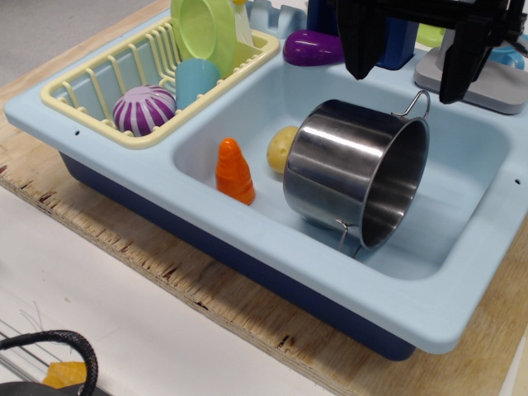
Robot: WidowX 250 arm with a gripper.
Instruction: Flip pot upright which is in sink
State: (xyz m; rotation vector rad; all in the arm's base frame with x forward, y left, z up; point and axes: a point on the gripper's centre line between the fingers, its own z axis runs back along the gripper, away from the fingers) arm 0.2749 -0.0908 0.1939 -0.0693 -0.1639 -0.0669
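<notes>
Jaws of gripper (410, 62) stood apart, empty, cut off by top edge, at 12 o'clock above pot (346, 169). Pot lay sideways in sink (462, 289), partly hiding potato (280, 148). No legible writing.

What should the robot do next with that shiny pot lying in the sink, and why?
Probably lower the gripper toward the upper rim of the pot, near its top wire handle. The pot lies on its side in the sink with its mouth facing right, and the jaws hang open above it, holding nothing. Gripping the rim would likely let the arm tip it upright, clear of the carrot and potato.
</notes>
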